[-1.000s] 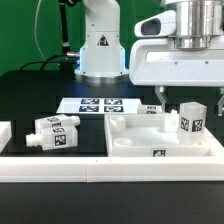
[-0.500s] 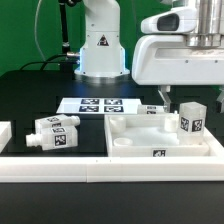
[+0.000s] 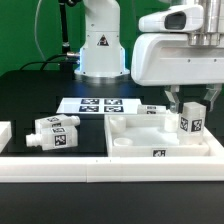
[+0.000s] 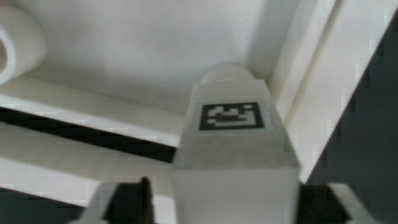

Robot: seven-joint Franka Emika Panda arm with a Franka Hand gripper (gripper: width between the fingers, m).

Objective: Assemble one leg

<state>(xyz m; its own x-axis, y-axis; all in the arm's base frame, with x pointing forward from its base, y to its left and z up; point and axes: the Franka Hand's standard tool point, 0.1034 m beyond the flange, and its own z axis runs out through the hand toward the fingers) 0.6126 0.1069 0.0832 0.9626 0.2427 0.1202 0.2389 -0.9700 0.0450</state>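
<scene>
The leg point(image 3: 192, 118) is a small white block with a square marker. It stands upright in the large white walled tray-like part point(image 3: 130, 141), at the tray's end on the exterior view's right. My gripper point(image 3: 191, 100) is open just above it, with one finger on each side of its top. In the wrist view the leg point(image 4: 231, 120) fills the middle and runs down between my gripper's point(image 4: 228, 204) dark fingers point(image 4: 128, 202). I cannot tell whether the pads touch it.
A longer white marked piece with a knobbed end point(image 3: 55, 133) lies at the exterior view's left of the tray. The marker board point(image 3: 100, 105) lies behind, in front of the robot base point(image 3: 100, 45). A white rail point(image 3: 110, 171) runs along the front. Another white part point(image 3: 4, 133) shows at the far left edge.
My gripper has stayed directly over the leg, and its fingers have moved closer together. The leg and the other parts have not moved.
</scene>
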